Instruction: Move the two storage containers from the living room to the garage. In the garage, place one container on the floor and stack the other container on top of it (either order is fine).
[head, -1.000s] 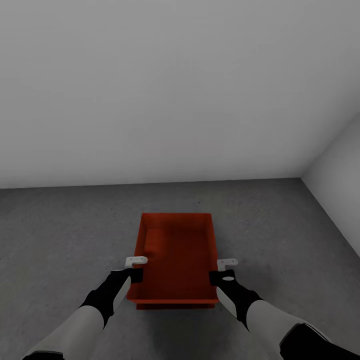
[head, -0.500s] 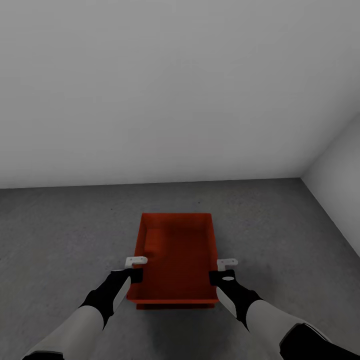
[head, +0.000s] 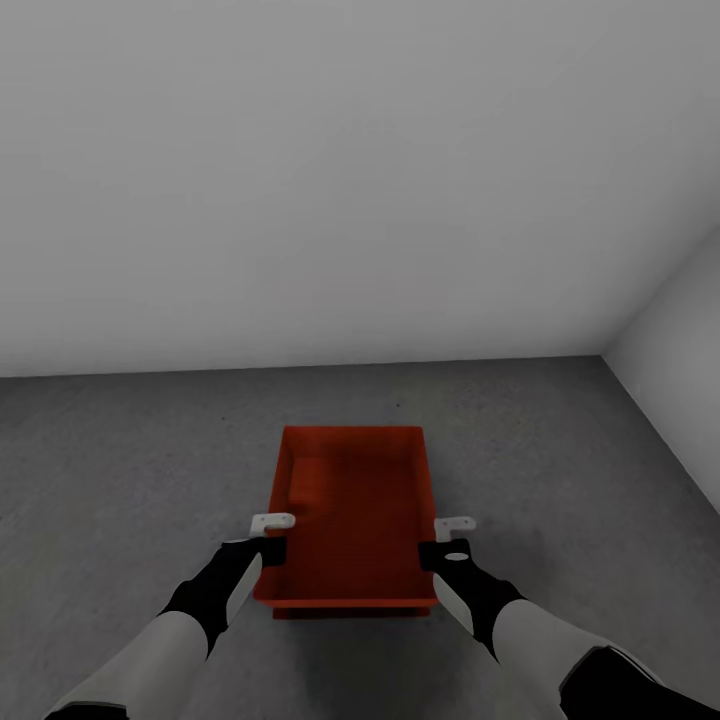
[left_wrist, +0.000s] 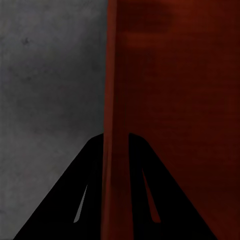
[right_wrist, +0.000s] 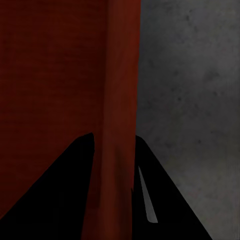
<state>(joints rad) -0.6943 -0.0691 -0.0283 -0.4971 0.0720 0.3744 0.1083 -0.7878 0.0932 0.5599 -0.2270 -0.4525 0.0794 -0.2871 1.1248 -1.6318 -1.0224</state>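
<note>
1. My left gripper (head: 268, 537) straddles the left long wall of the orange-red rectangular topless storage container (head: 350, 515). In the left wrist view its two dark fingers (left_wrist: 85, 195) sit one outside and one inside that thin wall, clamped on it, though a strip of red shows between the rim and the inside finger.

2. My right gripper (head: 447, 540) does the same on the right long wall. In the right wrist view the dark fingers (right_wrist: 150, 200) flank the wall edge with a narrow gap on the inside finger's side, but it too is grasping the container.

3. The container sits dead ahead at 12 o'clock, between my two forearms, with the left gripper at about 9 o'clock of the box and the right at about 3 o'clock, both nearer its near end.

4. Below the near rim a second orange-red edge (head: 350, 611) shows, but I cannot tell whether it is another box or part of the same one.

5. The surface is a dark grey, speckled concrete floor (head: 130, 470), seen beside the wall in both wrist views.

6. A plain white-grey wall (head: 300, 180) runs across ahead, and a second wall (head: 680, 350) meets it in a corner at about 2 o'clock.

7. The container's long axis runs from 6 to 12 o'clock, straight away from me, its open top facing up.
</note>
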